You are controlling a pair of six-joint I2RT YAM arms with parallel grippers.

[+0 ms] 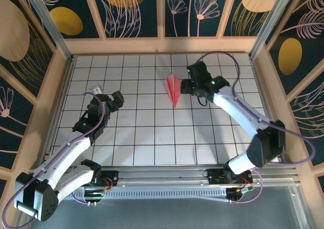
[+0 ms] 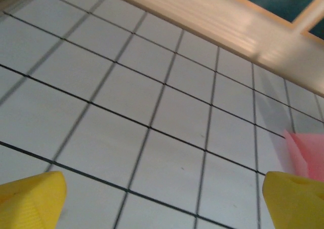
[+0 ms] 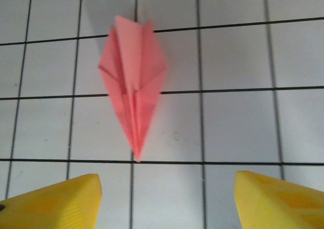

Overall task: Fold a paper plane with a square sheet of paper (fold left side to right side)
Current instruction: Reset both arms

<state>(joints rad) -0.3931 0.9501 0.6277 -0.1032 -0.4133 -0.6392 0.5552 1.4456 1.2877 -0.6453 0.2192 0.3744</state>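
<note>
The pink-red paper lies on the tiled table as a paper plane (image 1: 173,89), a narrow dart with a centre crease, its tip toward the near edge. In the right wrist view the paper plane (image 3: 132,82) lies flat just beyond my right gripper (image 3: 167,191), whose yellow fingers (image 3: 55,201) stand wide apart and hold nothing. From above, the right gripper (image 1: 185,88) sits close to the plane's right side, apart from it. My left gripper (image 1: 118,98) hovers over bare tiles well to the left, open and holding nothing (image 2: 162,203). A corner of the pink paper (image 2: 306,153) peeks in beside its right finger.
A wooden rim (image 1: 162,45) walls the back of the white gridded table (image 1: 147,138), with posts and side rails at left and right. Both arm bases sit along the near edge (image 1: 162,178).
</note>
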